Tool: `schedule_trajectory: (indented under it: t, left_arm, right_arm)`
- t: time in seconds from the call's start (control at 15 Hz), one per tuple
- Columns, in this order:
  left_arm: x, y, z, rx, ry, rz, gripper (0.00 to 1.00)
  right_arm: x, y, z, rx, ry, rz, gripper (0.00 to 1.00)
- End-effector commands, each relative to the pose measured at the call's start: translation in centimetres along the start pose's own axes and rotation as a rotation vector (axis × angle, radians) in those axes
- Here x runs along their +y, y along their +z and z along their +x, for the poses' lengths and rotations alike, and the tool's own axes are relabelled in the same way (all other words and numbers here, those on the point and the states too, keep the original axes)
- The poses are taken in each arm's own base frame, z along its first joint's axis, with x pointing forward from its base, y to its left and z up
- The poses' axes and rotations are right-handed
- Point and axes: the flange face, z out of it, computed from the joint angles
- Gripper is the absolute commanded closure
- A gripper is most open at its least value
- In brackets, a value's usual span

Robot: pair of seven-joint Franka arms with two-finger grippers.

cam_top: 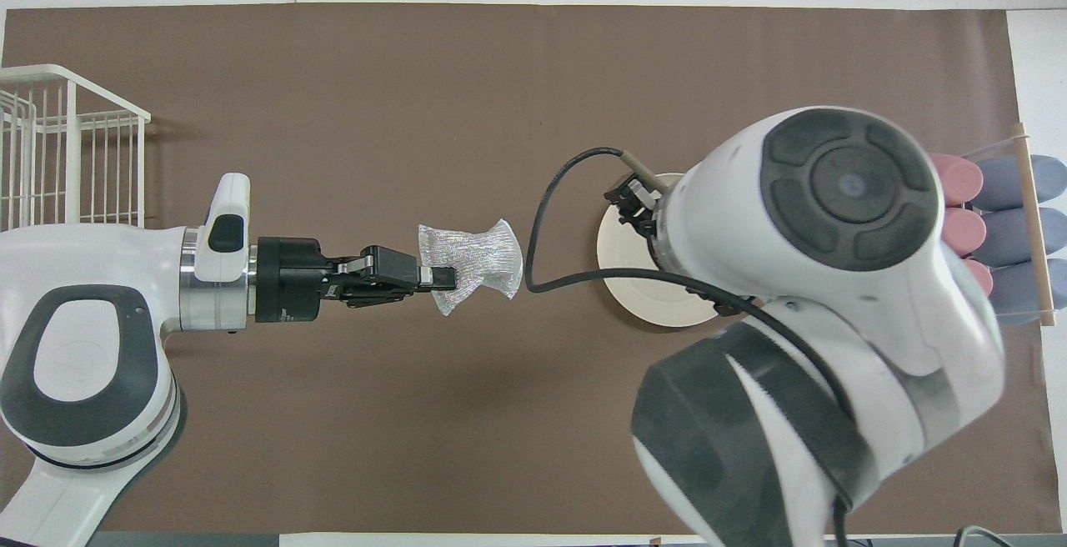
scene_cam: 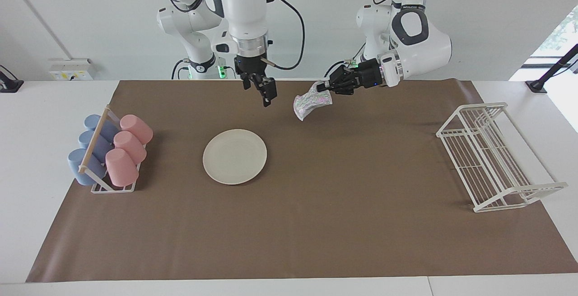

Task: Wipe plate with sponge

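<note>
Sponge [scene_cam: 310, 101] pinched in left tool [scene_cam: 321, 89], tips closed on one edge, dangling above brown mat [scene_cam: 316, 224] on the surface, toward the robots' end. Right tool [scene_cam: 262, 89] apart from it, jaws spread wide, holding nothing, raised over mat near plate [scene_cam: 235, 156]. Plate flat on mat, bare, farther out. Cup rack [scene_cam: 108, 151] at right arm's end, loaded with three pink cups [scene_cam: 128, 148] and three blue cups [scene_cam: 90, 149] lying on their sides. White wire rack [scene_cam: 494, 158] at left arm's end.

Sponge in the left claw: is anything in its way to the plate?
Nothing on the table. The sponge hangs from the left claw over bare mat; the open right claw hangs in the air between it and the plate.
</note>
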Motion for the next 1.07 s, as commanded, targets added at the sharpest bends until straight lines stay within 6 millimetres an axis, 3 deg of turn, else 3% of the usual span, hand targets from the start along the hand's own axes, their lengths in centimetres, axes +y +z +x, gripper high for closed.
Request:
schedule_trajectory:
  t: [0.0, 0.27, 0.4, 1.0]
  left_arm:
    - [0.3, -3.4, 0.8, 0.057, -0.041, 0.147, 1.00]
    - [-0.6, -5.2, 1.6, 0.086, -0.036, 0.436, 1.00]
    - [-0.7, -6.1, 2.4, 0.089, -0.033, 0.621, 1.00]
    - [0.4, -13.1, 5.6, 0.060, 0.024, 1.413, 1.00]
  right_arm:
    - [4.1, -1.0, 3.7, 0.006, -0.173, -0.061, 0.00]
    - [8.0, -0.6, 6.2, -0.098, -0.399, -0.190, 0.00]
    - [8.6, -0.8, 7.7, -0.114, -0.555, -0.174, 0.00]
    - [11.6, -0.8, 13.4, -0.137, -0.847, -0.122, 0.00]
